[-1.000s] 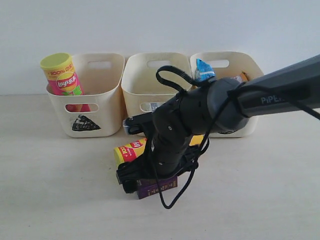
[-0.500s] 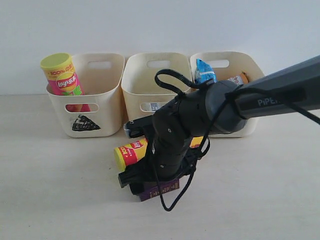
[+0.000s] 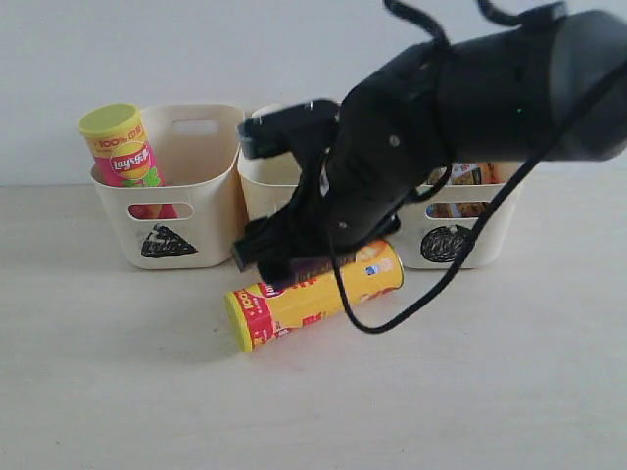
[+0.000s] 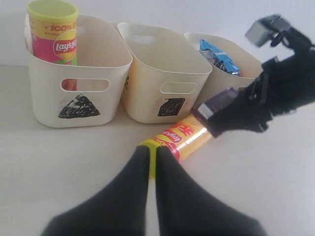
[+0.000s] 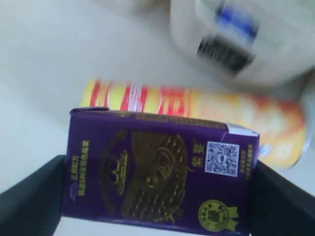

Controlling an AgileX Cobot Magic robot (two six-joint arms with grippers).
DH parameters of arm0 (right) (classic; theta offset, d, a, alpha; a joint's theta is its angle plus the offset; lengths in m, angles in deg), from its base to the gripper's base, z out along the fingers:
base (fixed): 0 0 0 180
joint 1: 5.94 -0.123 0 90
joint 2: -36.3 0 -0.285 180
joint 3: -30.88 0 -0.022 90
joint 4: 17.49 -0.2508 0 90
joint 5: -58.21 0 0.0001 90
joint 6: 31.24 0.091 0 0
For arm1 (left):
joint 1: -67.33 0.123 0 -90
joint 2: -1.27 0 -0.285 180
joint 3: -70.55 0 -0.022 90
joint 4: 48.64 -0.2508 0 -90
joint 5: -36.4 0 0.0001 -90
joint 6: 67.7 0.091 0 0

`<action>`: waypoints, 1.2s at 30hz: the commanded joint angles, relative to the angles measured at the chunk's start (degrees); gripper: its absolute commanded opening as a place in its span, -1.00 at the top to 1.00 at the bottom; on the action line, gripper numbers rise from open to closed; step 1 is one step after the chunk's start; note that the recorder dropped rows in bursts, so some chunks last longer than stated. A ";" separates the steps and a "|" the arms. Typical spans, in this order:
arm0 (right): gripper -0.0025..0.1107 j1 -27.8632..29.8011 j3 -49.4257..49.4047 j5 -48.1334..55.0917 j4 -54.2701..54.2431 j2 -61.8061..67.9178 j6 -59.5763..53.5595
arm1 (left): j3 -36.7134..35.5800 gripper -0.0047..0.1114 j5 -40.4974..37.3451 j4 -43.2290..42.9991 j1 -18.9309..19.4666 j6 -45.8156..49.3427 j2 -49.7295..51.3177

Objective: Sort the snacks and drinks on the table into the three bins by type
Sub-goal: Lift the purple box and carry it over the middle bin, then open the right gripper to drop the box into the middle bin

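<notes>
My right gripper point(image 5: 160, 196) is shut on the small purple box point(image 5: 162, 179), a finger point(image 5: 29, 199) on each end, and holds it in the air point(image 3: 321, 265) above the table in front of the middle bin point(image 3: 279, 166). Under it the yellow Lay's tube point(image 3: 313, 297) lies on its side on the table point(image 3: 118, 372). The pink Lay's tube point(image 3: 120, 147) stands in the triangle bin point(image 3: 171, 211). A blue packet point(image 4: 219, 54) and an orange packet point(image 3: 470, 174) sit in the circle bin point(image 3: 460, 240). My left gripper point(image 4: 152, 164) is shut and empty, well above the table, pointing toward the yellow tube's cap point(image 4: 153, 156) from a distance.
The three bins stand in a row against the white wall. The square-marked middle bin point(image 4: 165, 83) shows something white and blue, blurred, through its slot point(image 5: 231, 34). The right arm's bulk point(image 3: 441, 127) and cable hang over the middle and right bins.
My right gripper has risen from the table with the purple box. The yellow tube, earlier half hidden behind the arm, now lies in plain sight.
</notes>
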 commanded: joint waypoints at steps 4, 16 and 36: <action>0.96 7.16 5.54 -5.90 3.73 -2.07 2.55 | -0.18 0.84 0.13 0.16 0.07 -0.32 -0.31; 0.96 11.55 21.87 -3.89 0.61 9.66 1.89 | -0.18 0.84 0.13 0.16 0.07 -0.32 -0.31; 0.91 13.66 28.80 -6.25 4.08 20.04 1.54 | -0.18 0.84 -0.07 0.16 0.07 -0.32 -0.31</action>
